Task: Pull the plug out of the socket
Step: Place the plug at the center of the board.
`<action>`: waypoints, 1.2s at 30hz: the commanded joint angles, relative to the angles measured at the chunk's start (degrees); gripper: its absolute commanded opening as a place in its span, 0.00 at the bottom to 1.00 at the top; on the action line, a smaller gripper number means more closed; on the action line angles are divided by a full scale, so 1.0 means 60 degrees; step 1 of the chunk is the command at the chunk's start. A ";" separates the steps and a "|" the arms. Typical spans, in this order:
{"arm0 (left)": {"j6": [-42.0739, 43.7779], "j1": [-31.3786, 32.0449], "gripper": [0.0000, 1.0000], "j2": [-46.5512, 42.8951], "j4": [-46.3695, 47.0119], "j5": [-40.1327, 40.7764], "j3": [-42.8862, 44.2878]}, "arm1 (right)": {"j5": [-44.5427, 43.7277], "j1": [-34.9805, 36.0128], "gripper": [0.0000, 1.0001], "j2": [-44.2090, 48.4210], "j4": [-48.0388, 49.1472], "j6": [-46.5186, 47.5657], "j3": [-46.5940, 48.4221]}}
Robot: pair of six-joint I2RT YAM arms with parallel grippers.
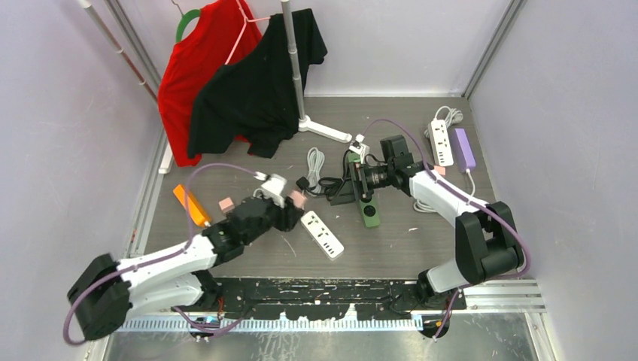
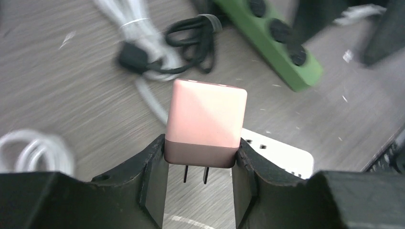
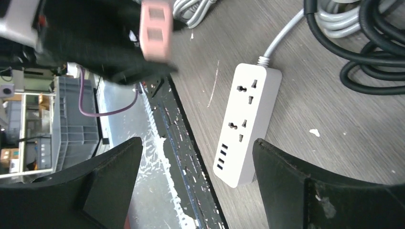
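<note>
Pink plug [image 2: 205, 121]: a glossy rounded-square block with a darker band at the base and two flat metal prongs. Both prongs are bare and out of any socket. The left gripper [image 2: 200, 153] pinches it by the base band between matte black pads [image 2: 154, 164], one on each side, and holds it off the table just beside the white power strip [image 1: 322, 234]. That strip is smooth plastic, a long rounded bar with two sockets and four small USB slots (counted in the right wrist view), lying flat on the grey wood-grain tabletop [image 1: 421, 248].

The right gripper [image 3: 196, 152] has its jaws spread wide with nothing between them. It is up by the green power strip [image 1: 369, 210].

There are five strips in all: two white (the second [image 1: 441, 141] is at the far right), one green, one purple and one orange. The purple one [image 1: 465, 149] lies next to the far white one. Coiled white cables [image 1: 314, 162] and one black cable bundle [image 2: 193, 36] are also on the table. Two shirts hang at the back, one red [image 1: 197, 68] and one black [image 1: 256, 90].
</note>
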State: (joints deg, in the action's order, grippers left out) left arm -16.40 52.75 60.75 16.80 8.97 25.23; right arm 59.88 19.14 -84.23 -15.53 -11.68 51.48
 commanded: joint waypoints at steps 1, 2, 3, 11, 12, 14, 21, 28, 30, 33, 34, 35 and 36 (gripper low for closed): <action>-0.2753 -0.1918 0.00 -0.1907 -0.2374 0.0252 -0.0628 | -0.0614 -0.0209 0.91 0.0551 -0.0670 0.0826 0.0524; -0.3022 -0.2460 0.00 -0.2352 -0.2651 0.0124 -0.0792 | -0.0662 -0.0233 0.90 0.0567 -0.0696 0.0879 0.0533; -0.3204 -0.2965 0.00 -0.2750 -0.2962 0.0088 -0.0906 | -0.0696 -0.0253 0.90 0.0575 -0.0728 0.0913 0.0542; -0.4068 -0.6044 0.00 -0.2928 -0.4936 0.0465 -0.0704 | -0.0808 -0.0318 0.91 0.0669 -0.0830 0.1066 0.0534; -0.4248 -0.6328 0.00 -0.2604 -0.5059 0.0515 -0.0602 | -0.0818 -0.0318 0.91 0.0690 -0.0836 0.1079 0.0535; -0.4553 -0.6785 0.00 -0.2017 -0.5218 0.0645 -0.0421 | -0.0836 -0.0326 0.91 0.0707 -0.0839 0.1098 0.0521; -0.5024 -0.7018 0.29 -0.1000 -0.5870 0.1569 0.0406 | -0.0845 -0.0333 0.91 0.0764 -0.0867 0.1172 0.0509; -0.5218 -0.7019 0.91 -0.1855 -0.6079 0.1282 0.0255 | -0.1209 -0.0335 0.91 0.1006 -0.1252 0.1692 0.0656; -0.5220 -0.7013 0.93 -0.2178 -0.6176 0.1088 0.0310 | -0.1363 -0.0347 0.91 0.1164 -0.1333 0.1820 0.0662; -0.5147 -0.7017 0.94 -0.2617 -0.6303 0.0642 0.0451 | -0.1513 -0.0437 0.91 0.1368 -0.1572 0.2096 0.0777; -0.5103 -0.7021 0.93 -0.2756 -0.6290 0.0434 0.0485 | -0.1559 -0.0479 0.91 0.1458 -0.1652 0.2193 0.0823; -0.5059 -0.7018 0.93 -0.2885 -0.6243 0.0216 0.0512 | -0.1590 -0.0551 0.91 0.1569 -0.1712 0.2273 0.0851; -0.5026 -0.7025 0.93 -0.3009 -0.6206 -0.0022 0.0528 | -0.1599 -0.0616 0.91 0.1676 -0.1741 0.2327 0.0864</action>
State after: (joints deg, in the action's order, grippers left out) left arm -46.76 10.94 45.65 -20.75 13.58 25.69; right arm 51.42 16.73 -78.17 -24.88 -1.02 53.49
